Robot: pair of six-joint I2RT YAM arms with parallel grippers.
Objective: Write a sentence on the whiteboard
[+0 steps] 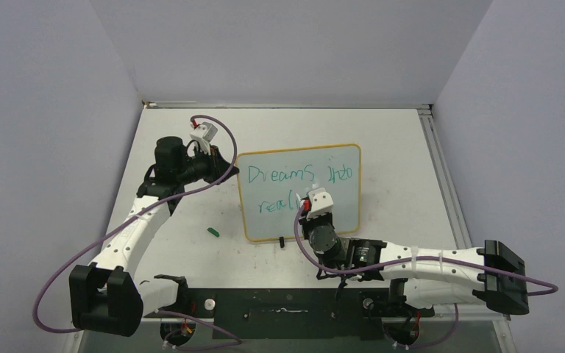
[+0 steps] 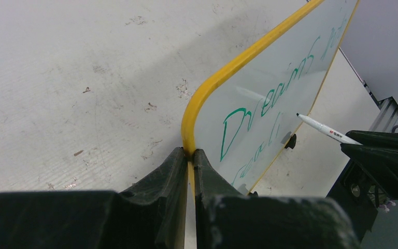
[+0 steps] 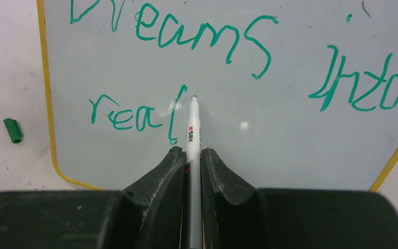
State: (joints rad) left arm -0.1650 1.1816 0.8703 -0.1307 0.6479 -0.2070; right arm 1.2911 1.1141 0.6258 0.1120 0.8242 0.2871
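The whiteboard point(image 1: 338, 213) with its yellow frame stands on the table, carrying the green sentence point(image 1: 276, 175): "Dreams into" above, "real" below. My left gripper point(image 1: 229, 168) is shut on the board's left edge; in the left wrist view its fingertips point(image 2: 190, 152) pinch the yellow frame point(image 2: 207, 88). My right gripper point(image 3: 192, 150) is shut on a white marker point(image 3: 193, 124). The marker's tip rests at the board just right of the last stroke of "real" point(image 3: 134, 116). From the left wrist, the marker point(image 2: 326, 129) slants down onto the board.
A green marker cap point(image 1: 213, 232) lies on the table left of the board's near corner, also seen in the right wrist view as the cap point(image 3: 13, 130). A black clip foot point(image 1: 282, 240) sits at the board's near edge. Grey walls enclose the table.
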